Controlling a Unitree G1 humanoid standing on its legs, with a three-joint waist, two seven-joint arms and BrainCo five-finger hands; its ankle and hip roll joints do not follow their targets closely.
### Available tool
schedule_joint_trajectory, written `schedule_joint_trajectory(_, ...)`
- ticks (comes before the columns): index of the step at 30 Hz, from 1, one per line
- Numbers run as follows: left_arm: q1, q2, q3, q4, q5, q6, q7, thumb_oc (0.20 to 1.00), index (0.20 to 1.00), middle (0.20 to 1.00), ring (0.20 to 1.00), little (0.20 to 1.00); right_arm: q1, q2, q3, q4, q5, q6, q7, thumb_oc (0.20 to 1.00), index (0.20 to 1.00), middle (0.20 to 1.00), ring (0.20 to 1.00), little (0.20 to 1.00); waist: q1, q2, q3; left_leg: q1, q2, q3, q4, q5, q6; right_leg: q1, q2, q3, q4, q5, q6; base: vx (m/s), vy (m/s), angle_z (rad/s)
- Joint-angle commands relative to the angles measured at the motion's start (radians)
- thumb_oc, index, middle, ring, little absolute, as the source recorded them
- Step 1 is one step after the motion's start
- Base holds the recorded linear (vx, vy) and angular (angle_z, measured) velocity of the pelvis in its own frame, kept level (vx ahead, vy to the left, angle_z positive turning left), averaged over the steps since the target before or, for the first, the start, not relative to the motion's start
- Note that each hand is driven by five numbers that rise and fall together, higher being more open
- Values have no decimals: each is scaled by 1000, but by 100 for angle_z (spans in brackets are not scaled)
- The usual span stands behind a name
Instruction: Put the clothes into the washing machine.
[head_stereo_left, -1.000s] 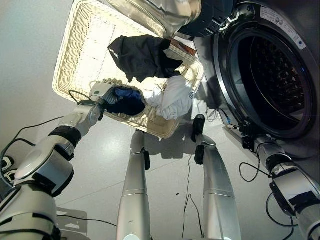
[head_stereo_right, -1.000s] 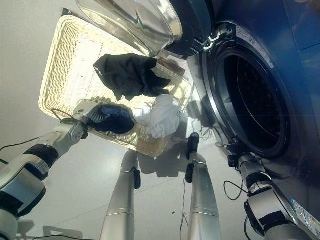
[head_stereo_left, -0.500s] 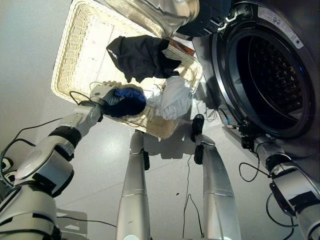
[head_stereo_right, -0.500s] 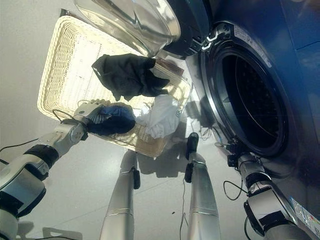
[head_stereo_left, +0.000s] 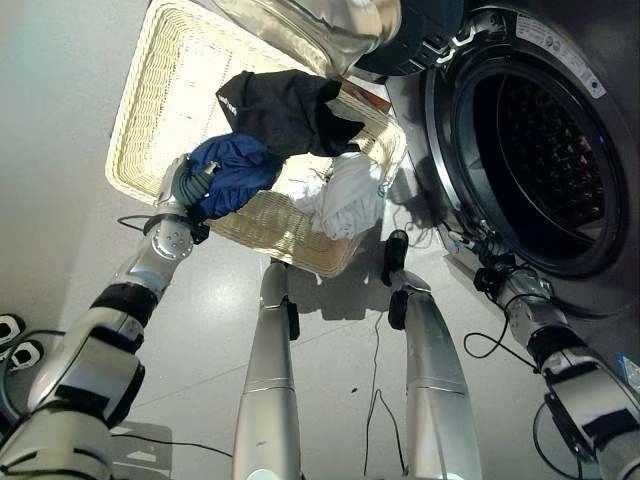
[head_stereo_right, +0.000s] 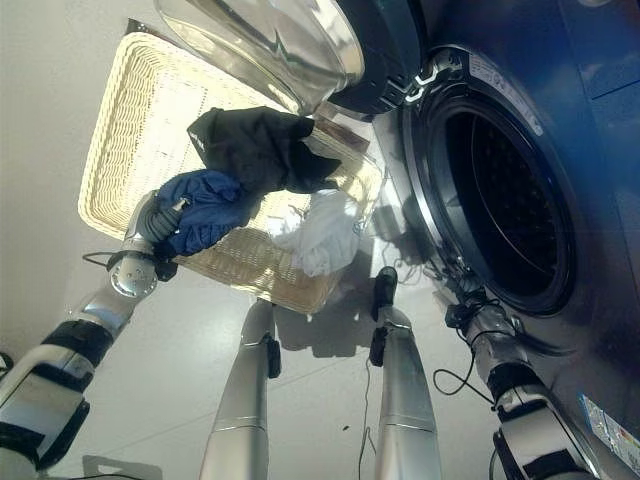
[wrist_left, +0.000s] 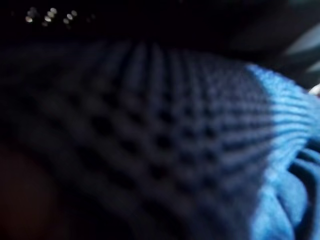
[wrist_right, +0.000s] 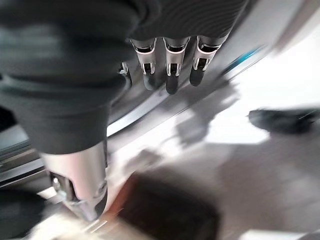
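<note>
In the left eye view, a blue garment (head_stereo_left: 232, 173) is being held by the left hand (head_stereo_left: 186, 183), fingers clamped round it, above the near rim of the wicker basket (head_stereo_left: 160, 90). A black garment (head_stereo_left: 283, 108) and a white garment (head_stereo_left: 349, 195) are being left lying in the basket, beside the washing machine (head_stereo_left: 530, 150) with its door (head_stereo_left: 320, 25) swung open.

In the right eye view, the right hand (head_stereo_right: 462, 312) is being seen low by the drum's lower edge.

In the left wrist view, blue knit is being pressed right against the camera.

In the right wrist view, the right hand's fingers (wrist_right: 171, 70) are being shown straight and holding nothing.
</note>
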Motion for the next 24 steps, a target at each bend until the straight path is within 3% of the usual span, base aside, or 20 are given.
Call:
schedule_joint_trajectory(1,-38,-3,61,-73,-14,-148,70,200,200,200,200,200,26,28,-23,-148,65,-84,-35,1000,1000,1000,1000,1000,27,-61,-15,6,-83,59,107,-126,68,53,62,-16,-229,191,40,0,0,0)
schedule_joint_trajectory(5,-13,-28,95,-136,-18,-214,74,200,200,200,200,200,54,44,-32,-259,68,-107,-29,1000,1000,1000,1000,1000,28,-59,-15,10,-85,60,101,-126,69,53,57,-19,-226,184,40,0,0,0)
schedule_joint_trajectory(14,48,-66,122,-357,29,-282,2,200,200,200,200,200,111,80,-68,-516,75,-114,-7,1000,1000,1000,1000,1000,30,-50,-15,14,-90,61,96,-123,75,53,45,-23,-216,176,43,0,0,0)
schedule_joint_trajectory(24,34,-86,93,-567,81,-277,-108,200,200,200,200,200,135,128,-79,-703,119,-134,51,1000,1000,1000,1000,1000,24,-49,-15,13,-94,60,99,-122,81,49,36,-21,-209,179,51,2,-2,1)
